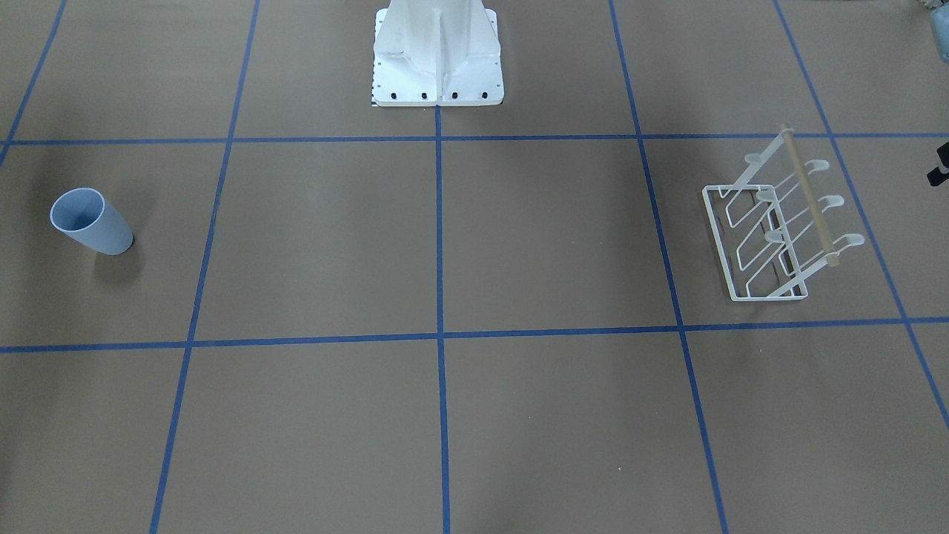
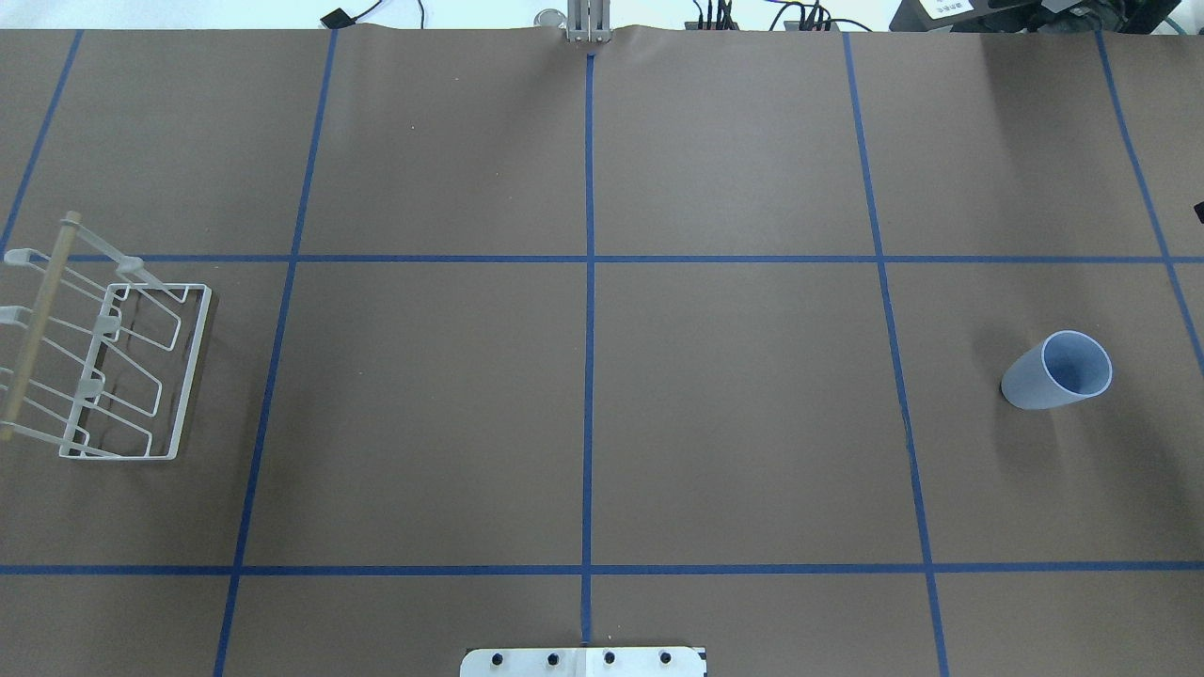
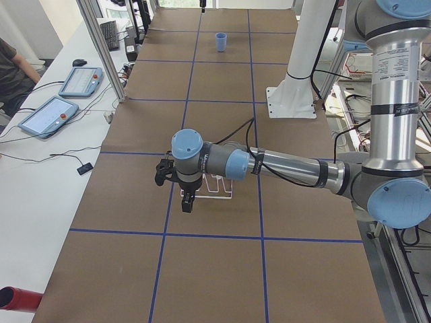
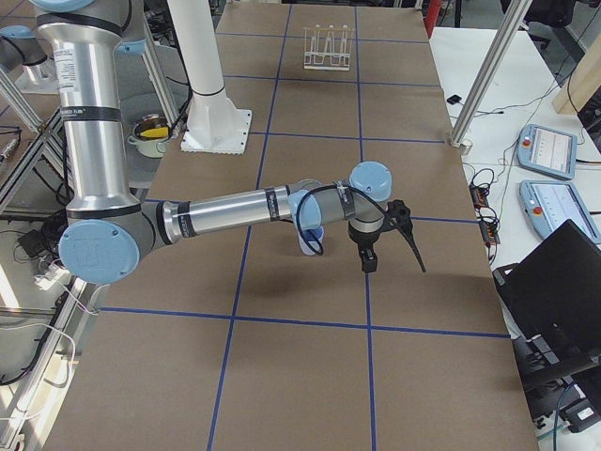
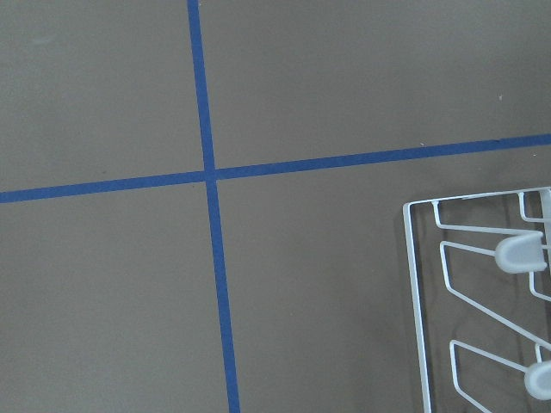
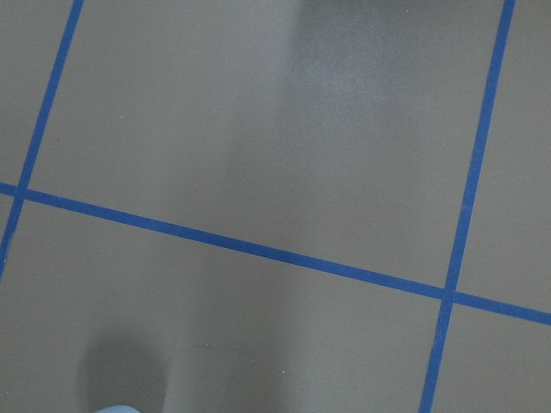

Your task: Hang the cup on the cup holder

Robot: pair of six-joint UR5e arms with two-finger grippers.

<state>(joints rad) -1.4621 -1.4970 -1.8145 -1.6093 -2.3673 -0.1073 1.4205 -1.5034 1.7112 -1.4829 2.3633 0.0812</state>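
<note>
The light blue cup (image 1: 93, 222) stands upright, rim up, on the brown table at the robot's right side; it also shows in the overhead view (image 2: 1053, 371). The white wire cup holder (image 1: 778, 222) with its tan wooden bar stands at the robot's left side (image 2: 103, 367), with nothing on its prongs. In the exterior left view my left gripper (image 3: 187, 204) hangs above the table just beside the cup holder (image 3: 217, 188). In the exterior right view my right gripper (image 4: 368, 259) hangs just beside the cup (image 4: 310, 241). Both grippers are open.
The white robot base pedestal (image 1: 437, 52) stands at the table's middle edge. Blue tape lines grid the table. Teach pendants (image 3: 50, 114) and a seated person (image 3: 10, 74) are on the side bench. A laptop (image 4: 554, 282) sits past the table's right end.
</note>
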